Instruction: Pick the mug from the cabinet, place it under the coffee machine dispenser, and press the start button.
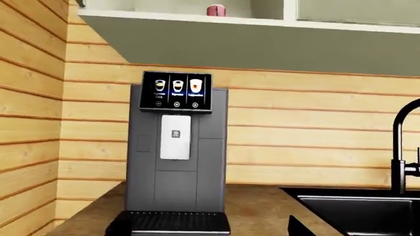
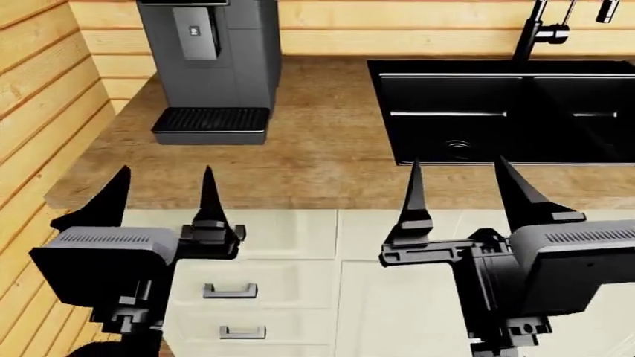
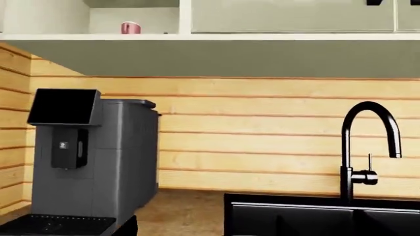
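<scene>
A brown wood-grain countertop (image 2: 317, 149) runs along a wall of pale horizontal timber planks (image 1: 308, 123), with cream cabinet drawers (image 2: 248, 286) below its near edge. At the far left of the counter stands the tall dark-grey coffee machine (image 1: 176, 147), its black ribbed drip tray (image 2: 210, 123) towards the near side and a dark touch screen with three cup icons (image 1: 176, 91) on top. Below the screen sits the narrow upright grey dispenser block (image 1: 176, 136). To the right a black double sink (image 2: 501, 111) is sunk into the counter, with a black arched tap (image 3: 367, 147) behind it.

Above the machine hangs a grey-green wall cabinet (image 1: 262, 44); the small red-pink mug (image 1: 216, 10) stands on its open white shelf, well above the dispenser and slightly to its right.

Both arms hover in front of the near counter edge. The left gripper (image 2: 163, 193) has its fingers spread, empty. The right gripper (image 2: 462, 190) is likewise spread wide and empty. Nothing stands between the grippers and the machine.
</scene>
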You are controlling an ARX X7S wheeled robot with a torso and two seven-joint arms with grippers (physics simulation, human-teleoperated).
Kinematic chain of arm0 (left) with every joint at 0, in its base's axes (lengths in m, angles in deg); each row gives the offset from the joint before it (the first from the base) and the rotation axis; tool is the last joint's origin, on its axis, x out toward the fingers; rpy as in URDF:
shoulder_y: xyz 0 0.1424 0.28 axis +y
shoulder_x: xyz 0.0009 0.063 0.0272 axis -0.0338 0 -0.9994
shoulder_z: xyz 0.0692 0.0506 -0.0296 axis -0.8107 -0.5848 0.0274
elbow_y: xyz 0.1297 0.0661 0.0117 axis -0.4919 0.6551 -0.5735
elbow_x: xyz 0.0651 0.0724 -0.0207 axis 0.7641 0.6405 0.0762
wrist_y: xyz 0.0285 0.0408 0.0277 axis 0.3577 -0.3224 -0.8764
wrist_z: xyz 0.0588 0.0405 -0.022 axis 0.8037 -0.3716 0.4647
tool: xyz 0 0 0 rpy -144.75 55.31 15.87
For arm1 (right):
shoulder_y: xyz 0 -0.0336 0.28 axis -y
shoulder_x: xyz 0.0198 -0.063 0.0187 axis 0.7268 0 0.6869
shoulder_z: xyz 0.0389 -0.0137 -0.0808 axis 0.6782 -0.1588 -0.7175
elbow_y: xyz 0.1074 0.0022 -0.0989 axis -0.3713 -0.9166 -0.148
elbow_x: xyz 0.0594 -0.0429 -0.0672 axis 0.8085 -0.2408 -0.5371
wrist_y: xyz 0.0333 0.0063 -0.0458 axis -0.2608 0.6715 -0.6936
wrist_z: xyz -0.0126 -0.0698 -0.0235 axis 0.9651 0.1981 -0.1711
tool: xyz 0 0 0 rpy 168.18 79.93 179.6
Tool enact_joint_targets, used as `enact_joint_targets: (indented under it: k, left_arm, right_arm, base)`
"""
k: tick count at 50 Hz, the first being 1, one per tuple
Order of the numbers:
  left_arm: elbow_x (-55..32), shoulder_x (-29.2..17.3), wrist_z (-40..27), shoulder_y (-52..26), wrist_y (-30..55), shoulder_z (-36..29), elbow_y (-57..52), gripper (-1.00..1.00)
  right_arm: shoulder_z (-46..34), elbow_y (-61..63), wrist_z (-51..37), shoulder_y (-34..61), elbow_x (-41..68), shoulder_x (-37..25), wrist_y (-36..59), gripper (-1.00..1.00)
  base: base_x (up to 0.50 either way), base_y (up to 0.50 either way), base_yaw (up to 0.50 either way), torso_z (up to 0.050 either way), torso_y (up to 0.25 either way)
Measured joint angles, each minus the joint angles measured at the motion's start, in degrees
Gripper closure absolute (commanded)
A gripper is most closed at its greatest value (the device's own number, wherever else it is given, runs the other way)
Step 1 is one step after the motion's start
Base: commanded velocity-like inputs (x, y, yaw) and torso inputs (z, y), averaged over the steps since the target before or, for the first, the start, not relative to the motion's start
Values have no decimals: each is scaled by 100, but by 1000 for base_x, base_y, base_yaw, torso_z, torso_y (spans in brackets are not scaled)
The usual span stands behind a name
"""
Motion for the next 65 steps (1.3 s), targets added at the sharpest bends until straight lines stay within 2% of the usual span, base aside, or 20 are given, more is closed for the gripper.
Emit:
enact_joint_targets:
  k: [11, 22, 50, 54, 57, 61, 65]
  left_arm:
    - [-137, -138, -182, -226, 576, 13, -612, -100]
    - [-243, -189, -327, -332, 867, 29, -847, -100]
    - [-158, -303, -537, -473, 971, -171, -675, -100]
    - [-326, -170, -611, -954, 1191, -50, -218, -100]
    - [-476, -5, -635, -1609, 1274, 73, 592, -100]
    - [-485, 178, -541, -2643, 930, 121, 2209, -100]
    - [-341, 315, -362, -3748, 159, 45, 4288, -100]
  right_arm:
    - [-227, 541, -1209, 405, 1329, -927, 211, -100]
    - [-737, 709, -2181, 712, 2071, -1712, -56, -100]
    - [-1626, 776, -3276, 1242, 2629, -2600, -482, -100]
    - [-1673, 751, -3354, 1409, 2779, -2646, -521, -100]
    - [-1634, 723, -3476, 1693, 3050, -2672, -418, -100]
    - [-1522, 652, -3720, 2273, 3596, -2707, -156, -100]
    - [-1382, 532, -4038, 2993, 4275, -2738, 155, -100]
  base:
    - [60, 500, 0, 0, 0]
    - [69, 500, 0, 0, 0]
    - [83, 500, 0, 0, 0]
    - [0, 0, 0, 0, 0]
    - [0, 0, 0, 0, 0]
    - [0, 0, 0, 0, 0]
    - [0, 0, 0, 0, 0]
